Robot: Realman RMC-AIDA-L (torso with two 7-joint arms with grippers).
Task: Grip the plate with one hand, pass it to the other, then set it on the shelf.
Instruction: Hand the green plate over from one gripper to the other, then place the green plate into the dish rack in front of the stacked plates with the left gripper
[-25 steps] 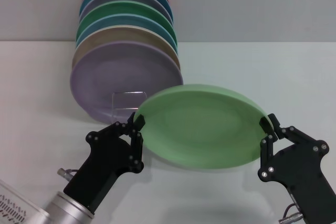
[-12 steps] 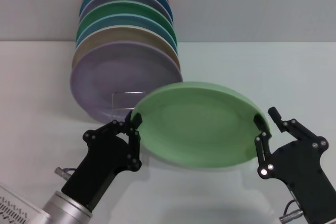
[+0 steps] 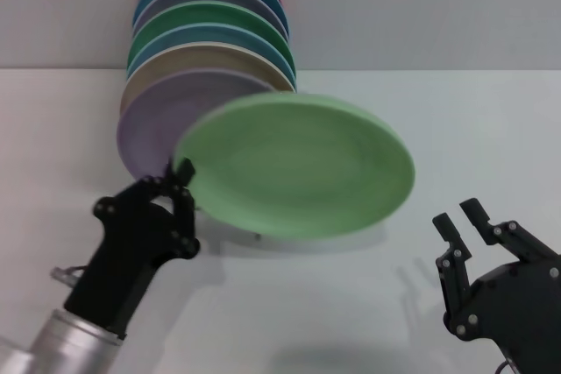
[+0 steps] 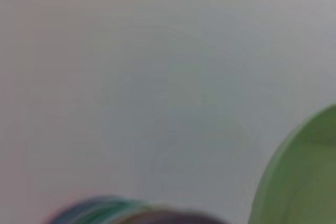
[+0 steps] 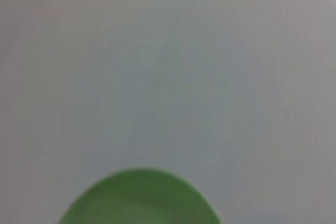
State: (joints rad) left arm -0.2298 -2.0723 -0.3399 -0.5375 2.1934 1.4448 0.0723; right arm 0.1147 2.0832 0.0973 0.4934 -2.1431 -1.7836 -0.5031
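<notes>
Left gripper (image 3: 182,183) now carrying mint-green plate (image 3: 296,164) alone, fingers clamped on its left rim. Plate riding higher and farther left than half second ago, tilted, overlapping front of lavender plate (image 3: 145,124) in stacked row. Right gripper (image 3: 466,219) having let go: fingers spread and empty, sitting lower right, well apart from plate rim. Shelf hidden behind plate.

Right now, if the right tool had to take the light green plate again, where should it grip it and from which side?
Probably the plate's free right rim, approached from the robot's right. The plate is held aloft, tilted, by the left tool at its left rim, and the open right tool sits below that right edge.
</notes>
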